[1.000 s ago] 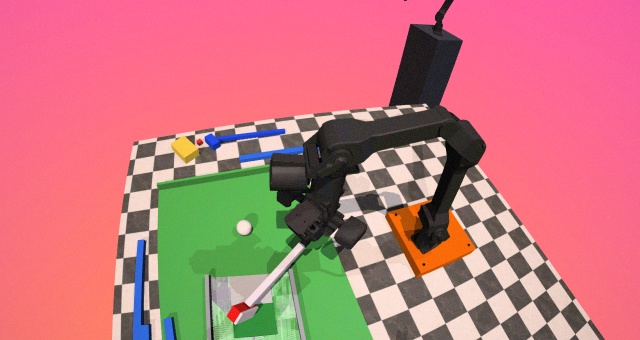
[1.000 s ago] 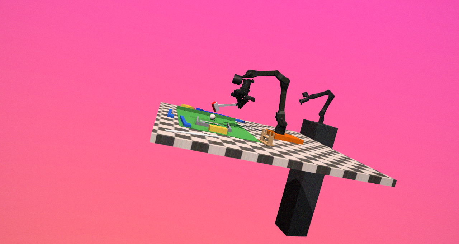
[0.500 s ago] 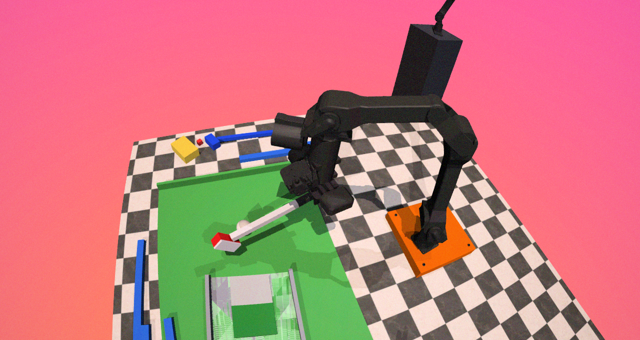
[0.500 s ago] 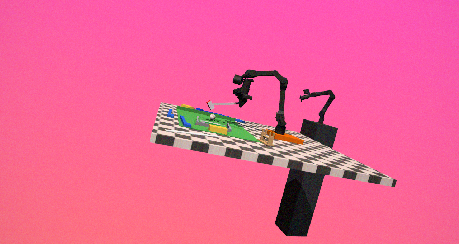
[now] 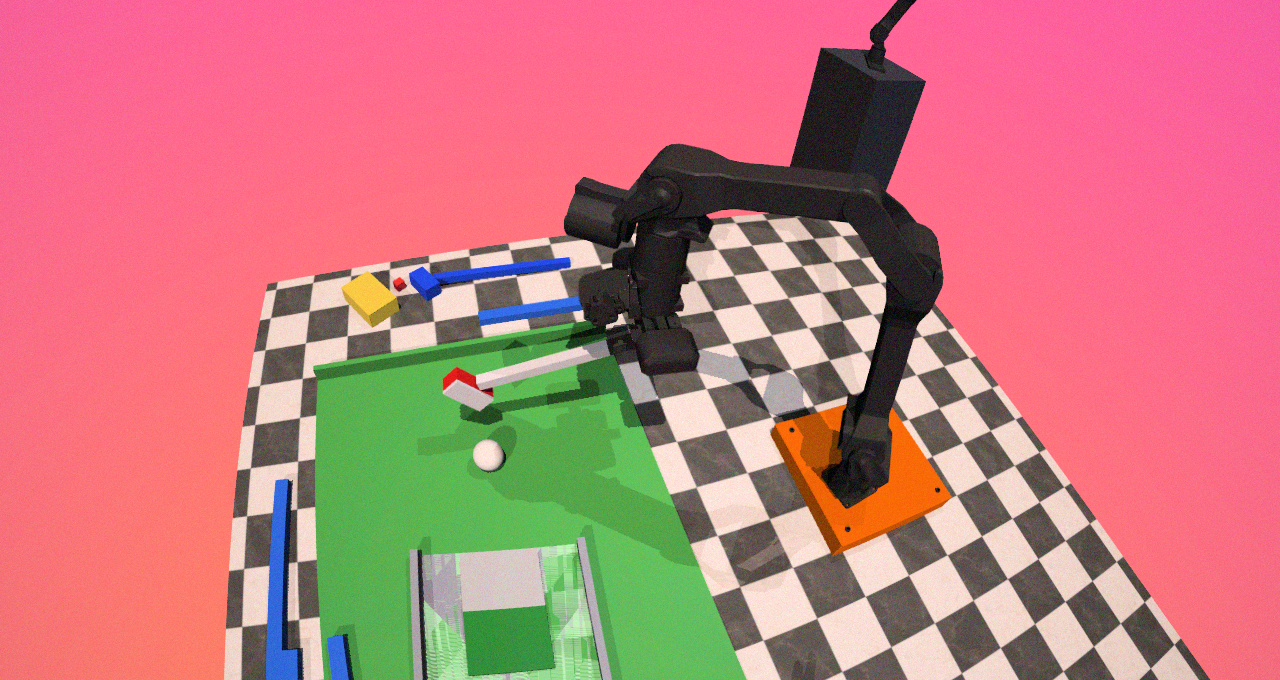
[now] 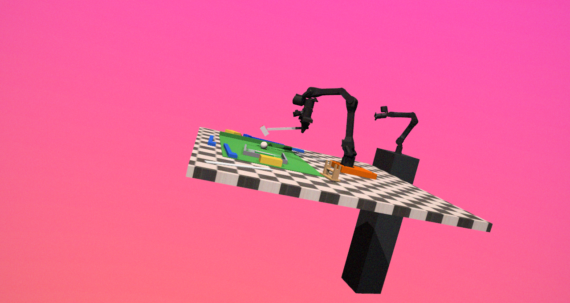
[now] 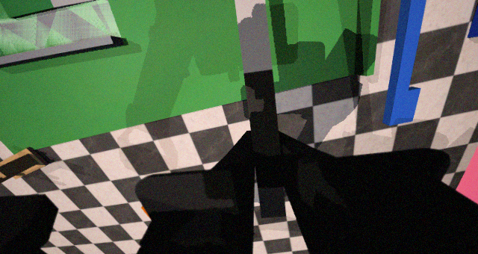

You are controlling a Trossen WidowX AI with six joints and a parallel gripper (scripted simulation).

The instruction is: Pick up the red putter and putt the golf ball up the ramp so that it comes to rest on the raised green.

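My gripper (image 5: 626, 340) is shut on the dark grip end of the red putter (image 5: 528, 373) and holds it in the air, about level, over the far part of the green mat (image 5: 465, 461). The putter's red and white head (image 5: 467, 387) points left. The white golf ball (image 5: 488, 454) rests on the mat, apart from the head, between it and the ramp (image 5: 505, 600). In the wrist view the shaft (image 7: 255, 33) runs straight up from my fingers; the ball and head are out of that view. In the exterior view the putter (image 6: 278, 128) hangs above the ball (image 6: 263, 144).
A blue putter-like piece (image 5: 487, 273), a blue L bar (image 5: 529, 311), a yellow block (image 5: 370, 298) and a small red cube (image 5: 399, 283) lie beyond the mat. Blue bars (image 5: 280, 577) lie on its left. A wooden stand (image 6: 331, 170) sits near my orange base (image 5: 859, 479).
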